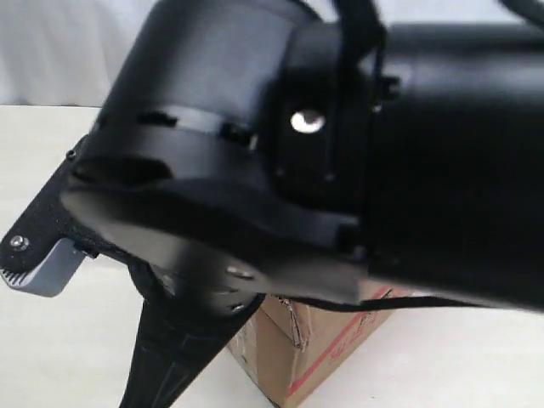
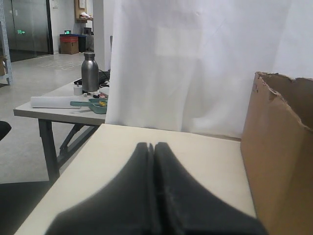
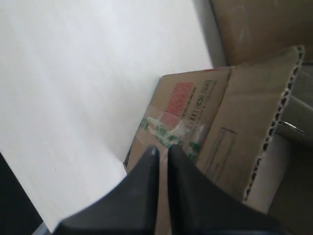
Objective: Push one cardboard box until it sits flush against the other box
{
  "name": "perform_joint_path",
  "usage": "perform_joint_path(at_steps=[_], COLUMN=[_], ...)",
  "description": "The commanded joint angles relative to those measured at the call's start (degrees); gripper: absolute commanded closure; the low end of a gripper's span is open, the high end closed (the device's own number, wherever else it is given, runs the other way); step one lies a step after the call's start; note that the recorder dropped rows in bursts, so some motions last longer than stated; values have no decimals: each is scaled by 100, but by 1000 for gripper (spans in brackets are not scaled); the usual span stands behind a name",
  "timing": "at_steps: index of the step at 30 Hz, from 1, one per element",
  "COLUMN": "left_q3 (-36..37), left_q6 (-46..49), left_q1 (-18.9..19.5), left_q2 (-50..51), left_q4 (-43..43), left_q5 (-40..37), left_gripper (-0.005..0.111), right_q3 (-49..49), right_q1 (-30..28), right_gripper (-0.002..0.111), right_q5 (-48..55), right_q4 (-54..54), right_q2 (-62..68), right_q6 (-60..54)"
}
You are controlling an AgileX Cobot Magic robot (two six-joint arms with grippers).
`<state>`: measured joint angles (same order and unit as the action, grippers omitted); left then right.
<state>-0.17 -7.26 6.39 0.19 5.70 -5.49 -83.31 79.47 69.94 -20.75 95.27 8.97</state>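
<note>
The cardboard box (image 3: 195,117) shows its red square print, green-striped tape and a raised flap in the right wrist view. My right gripper (image 3: 160,149) is shut, with only a sliver between the tips, right over the box's taped edge. A black arm coming from the right blocks most of the exterior view. Under it a corner of the cardboard box (image 1: 327,340) with its red stripe shows, and black fingers (image 1: 166,357) point down beside it. The other box (image 2: 279,161), with a ragged torn rim, stands just beside my left gripper (image 2: 152,145), which is shut and empty.
The pale table (image 2: 117,152) runs ahead of the left gripper to a white curtain (image 2: 195,63). Beyond the table's edge a side table (image 2: 54,110) carries a metal bottle (image 2: 89,72). A plain brown carton wall (image 3: 254,24) rises behind the cardboard box.
</note>
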Motion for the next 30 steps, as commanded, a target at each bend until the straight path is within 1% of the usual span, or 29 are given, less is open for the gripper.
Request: perform_joint_path(at_steps=[1, 4, 5, 7, 11, 15, 21, 30], left_q3=[17, 17, 17, 17, 17, 17, 17, 17], left_q6=[-6, -6, -6, -6, -6, -6, -6, -6], left_q1=[-45, -45, -45, -45, -45, -45, -45, -45], left_q2=[-19, -19, -19, -19, -19, -19, -19, -19], left_q4=[-37, -37, -37, -37, -37, -37, -37, -37], left_q5=[74, 74, 74, 74, 74, 74, 74, 74], left_gripper=[107, 107, 107, 107, 107, 107, 107, 107], right_q3=[18, 18, 18, 18, 18, 82, 585, 751], right_q1=[80, 272, 326, 326, 326, 326, 326, 314], right_gripper=[103, 103, 103, 103, 103, 103, 103, 103], right_q5=[2, 2, 2, 2, 2, 2, 2, 2], right_q4=[103, 198, 416, 525, 235, 352, -303, -675], right_q2=[-316, -477, -477, -433, -464, -575, -607, -690], right_q6=[-1, 98, 98, 123, 299, 392, 725, 815])
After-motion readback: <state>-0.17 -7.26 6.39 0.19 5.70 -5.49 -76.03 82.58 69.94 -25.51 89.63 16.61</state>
